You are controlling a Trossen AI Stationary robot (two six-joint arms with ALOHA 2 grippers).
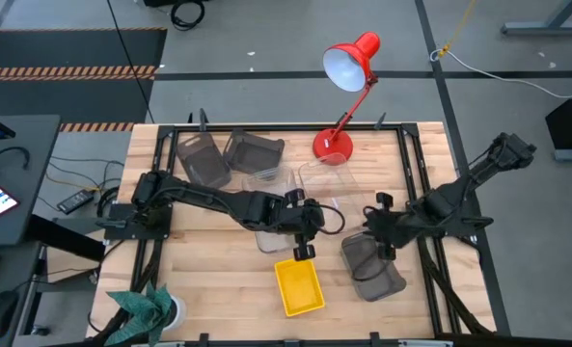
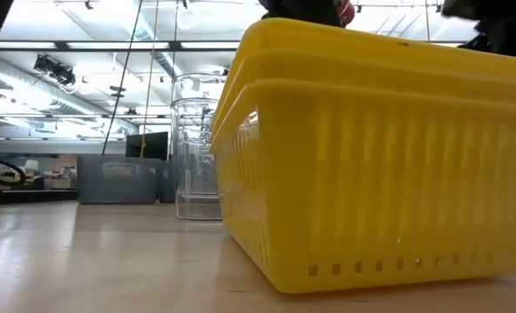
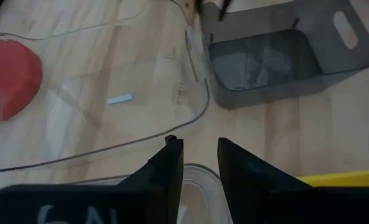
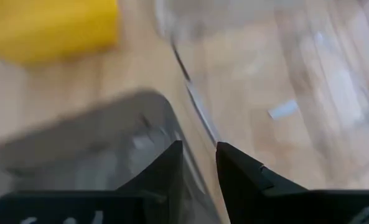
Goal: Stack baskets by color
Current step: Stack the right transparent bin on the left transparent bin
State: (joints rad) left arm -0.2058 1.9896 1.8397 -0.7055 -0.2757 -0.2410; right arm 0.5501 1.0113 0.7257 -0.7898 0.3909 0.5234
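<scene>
A yellow basket stack [image 1: 298, 286] is seen at the lower centre of the high view on the wooden counter [image 1: 208, 251]; in the low view it fills the right of the frame, with one basket nested in another. The left gripper [image 1: 303, 253] is placed just above it in the high view, over a clear basket [image 1: 269, 237], and its fingers [image 3: 165, 174] are set narrow, with the rim of that clear basket [image 3: 200, 180] seen between them. A second clear basket [image 1: 336, 183] is found right of centre, beside the base of a red lamp [image 1: 332, 145]. The right gripper [image 1: 384, 253] is held over a grey basket [image 1: 372, 268] at the lower right, its fingers [image 4: 168, 168] narrow above the basket's edge. Two more grey baskets [image 1: 223, 154] lie at the upper left. A green plant [image 1: 146, 306] stands at the lower left corner.
</scene>
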